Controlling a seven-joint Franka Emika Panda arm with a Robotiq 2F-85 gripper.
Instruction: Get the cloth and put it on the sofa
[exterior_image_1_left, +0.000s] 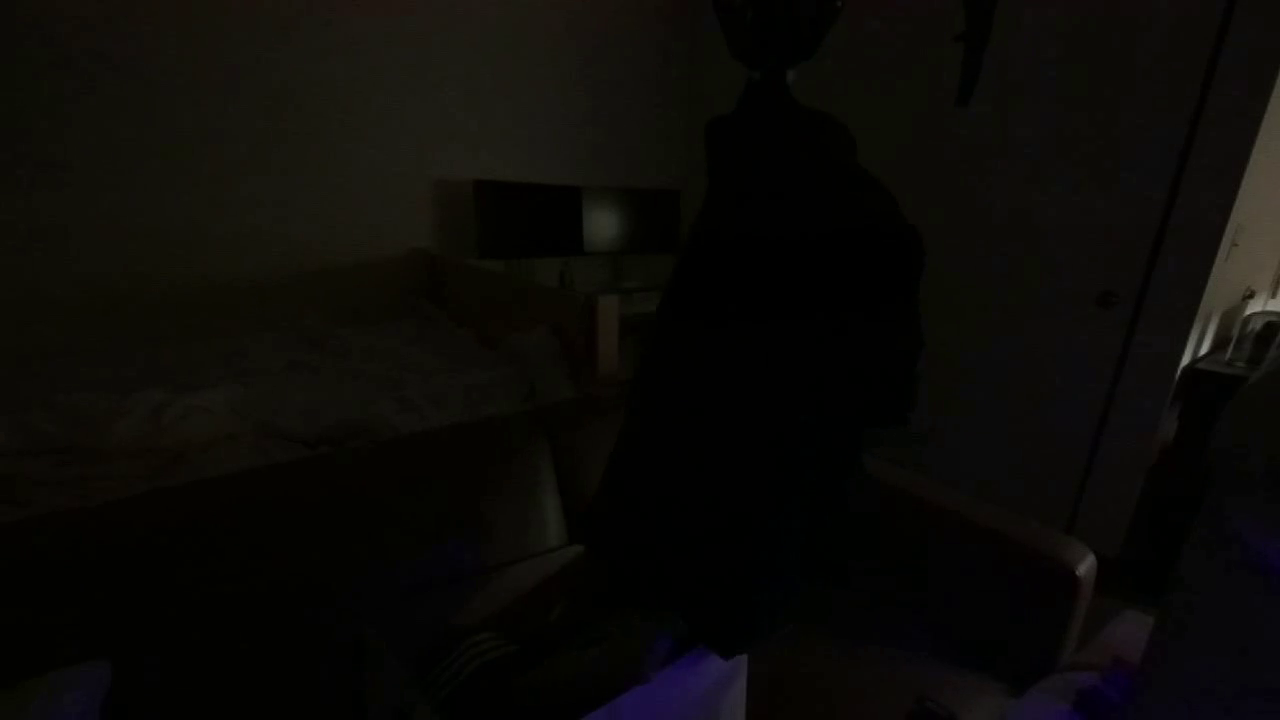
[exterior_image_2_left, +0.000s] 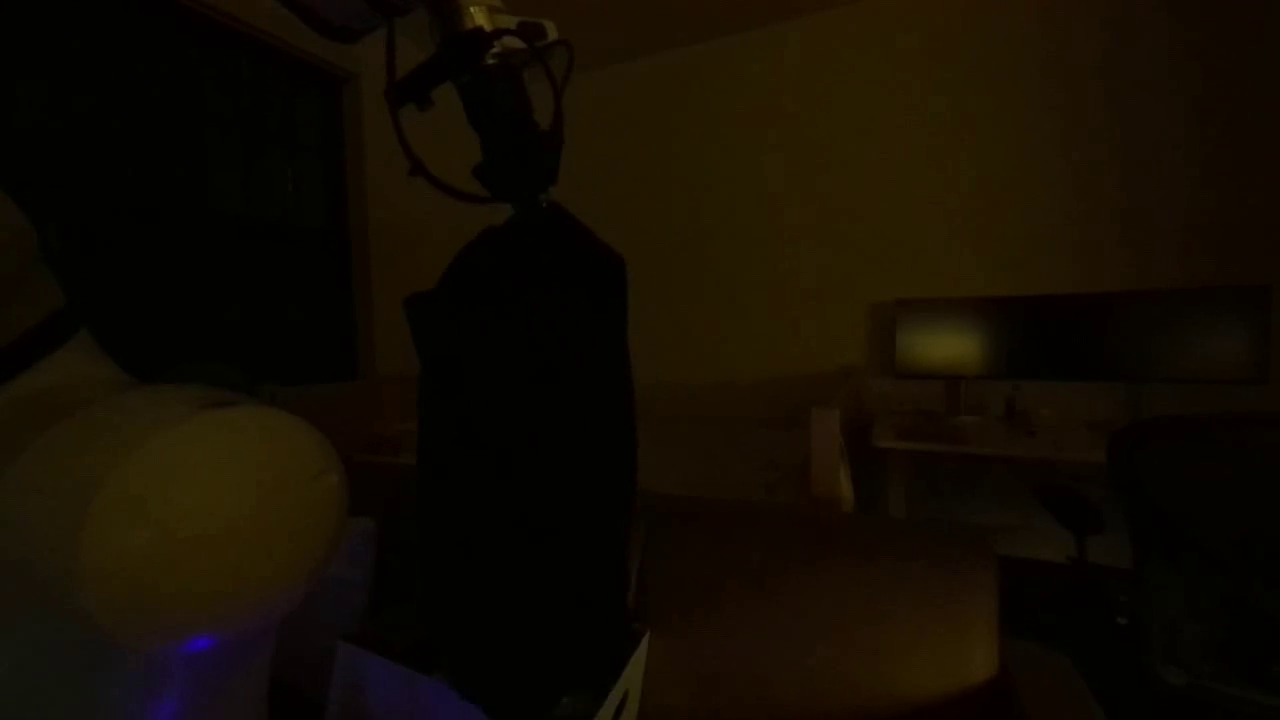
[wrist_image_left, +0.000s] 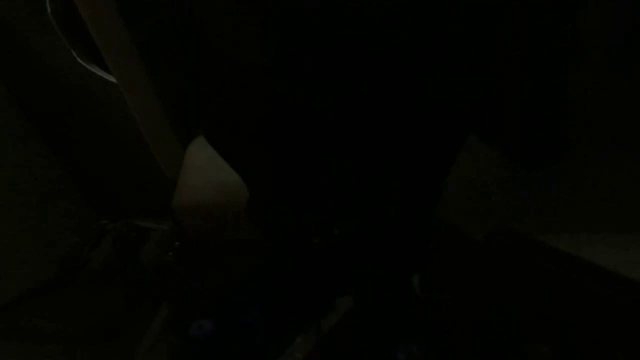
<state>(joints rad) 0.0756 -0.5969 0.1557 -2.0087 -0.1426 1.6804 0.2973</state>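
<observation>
- Claw (exterior_image_2_left: 528, 200): judged to be pinching the cloth (exterior_image_2_left: 530, 430) at a gathered top peak; the fingers are too dark to make out, so the grip is inferred from the hang.
- Cloth: directly below the claw in both exterior views, long, draping, widening under the pinch. Lower end reaches pale panels (exterior_image_2_left: 395, 690), probably a box; whether the hem sits inside or touches them cannot be told.
- Done, by judgement: grasp and much of the lift. Left: free the hem, carry across, lower, release.
- Sofa (exterior_image_2_left: 820, 600), taken to be the brown form: lower than the claw and off to its side. Contact with the cloth cannot be told.
- Edges: panel tops beneath the claw could snag the hem; the sofa arm (exterior_image_1_left: 1040, 560), also below the claw, may catch a low pass.
- Room: sideways from the claw, above the sofa, looks the likeliest path. Monitors (exterior_image_2_left: 1080, 335) stand well apart from the claw, past the sofa.
- Wrist view: nearly black; clearance unreadable.
</observation>
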